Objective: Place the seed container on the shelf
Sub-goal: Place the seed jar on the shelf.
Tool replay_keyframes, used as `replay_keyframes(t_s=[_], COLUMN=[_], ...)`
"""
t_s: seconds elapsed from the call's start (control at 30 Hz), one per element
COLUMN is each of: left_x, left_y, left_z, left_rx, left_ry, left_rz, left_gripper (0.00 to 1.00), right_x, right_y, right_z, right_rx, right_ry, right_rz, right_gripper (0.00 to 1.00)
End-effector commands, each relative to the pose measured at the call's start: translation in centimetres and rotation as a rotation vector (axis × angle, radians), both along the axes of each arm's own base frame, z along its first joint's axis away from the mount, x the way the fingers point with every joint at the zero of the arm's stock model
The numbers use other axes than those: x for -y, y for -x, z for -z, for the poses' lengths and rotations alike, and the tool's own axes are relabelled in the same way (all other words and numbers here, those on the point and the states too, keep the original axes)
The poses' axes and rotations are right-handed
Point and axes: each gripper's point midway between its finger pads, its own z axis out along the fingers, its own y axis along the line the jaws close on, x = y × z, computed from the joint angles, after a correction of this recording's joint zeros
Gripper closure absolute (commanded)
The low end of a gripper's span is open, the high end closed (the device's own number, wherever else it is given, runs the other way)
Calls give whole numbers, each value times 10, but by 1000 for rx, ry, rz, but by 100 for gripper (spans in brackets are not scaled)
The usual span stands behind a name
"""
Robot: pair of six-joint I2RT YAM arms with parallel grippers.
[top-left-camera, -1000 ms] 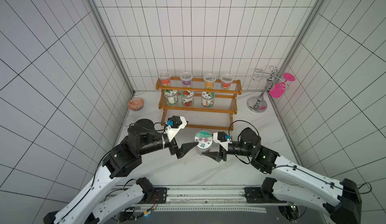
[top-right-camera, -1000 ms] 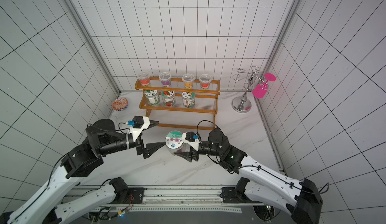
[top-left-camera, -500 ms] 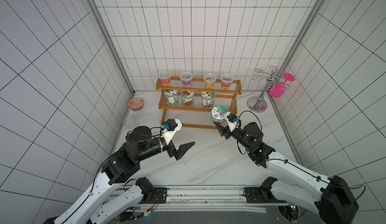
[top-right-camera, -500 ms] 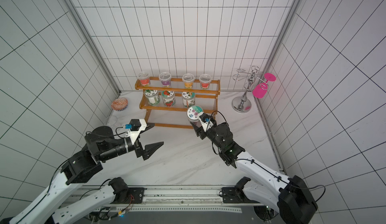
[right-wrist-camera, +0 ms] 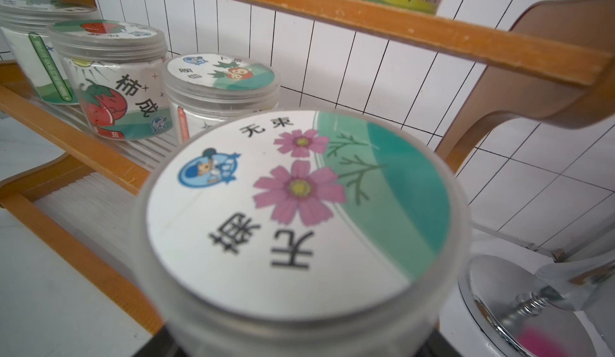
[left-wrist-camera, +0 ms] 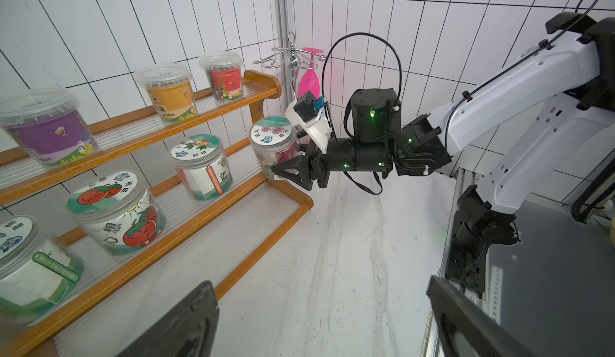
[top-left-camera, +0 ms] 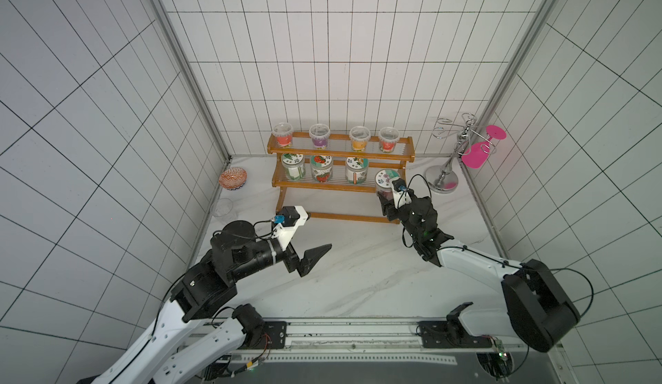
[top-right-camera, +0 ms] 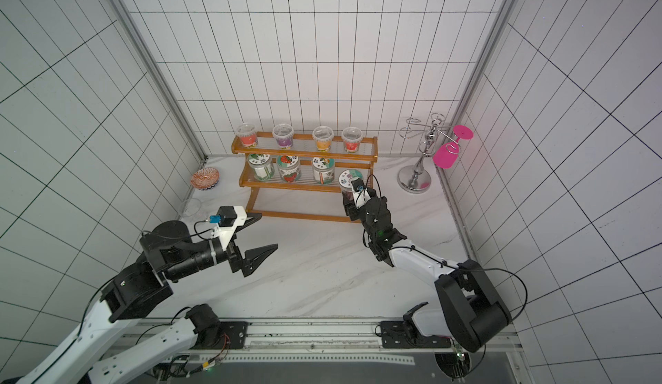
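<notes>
So, left gripper [top-right-camera: 267, 231] hangs wide open over the table [top-left-camera: 358, 274], holding nothing. Shelf [top-left-camera: 344, 217] stands by the back wall with three jars [top-left-camera: 321, 167] on its middle tier. Seed jar [top-left-camera: 386, 178] is at the right end of that tier, just beside the third jar, clamped in the right gripper [top-left-camera: 388, 199]. Can't tell if it touches the rods. Chrome stand [top-left-camera: 444, 177] sits further right.

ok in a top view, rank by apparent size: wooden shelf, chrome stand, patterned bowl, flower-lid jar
1. wooden shelf
2. chrome stand
3. patterned bowl and flower-lid jar: about alike, jar partly hidden, so unranked
</notes>
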Motion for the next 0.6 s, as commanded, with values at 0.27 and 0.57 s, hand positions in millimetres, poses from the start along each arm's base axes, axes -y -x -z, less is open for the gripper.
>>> replay_keyframes(t_s=[0.27, 0.57], left_x=[-8, -11], left_y=[3, 5], left_z=[-4, -2], left_rx=[20, 13], left_ry=[13, 6], left_rz=[-22, -25], left_gripper=[1, 1], right_x=[-7, -7], right_y=[-40, -60], right_z=[-46, -37], right_rx=[98, 92], right_ry=[-116, -112], right_rz=[48, 102], right_gripper=[47, 46])
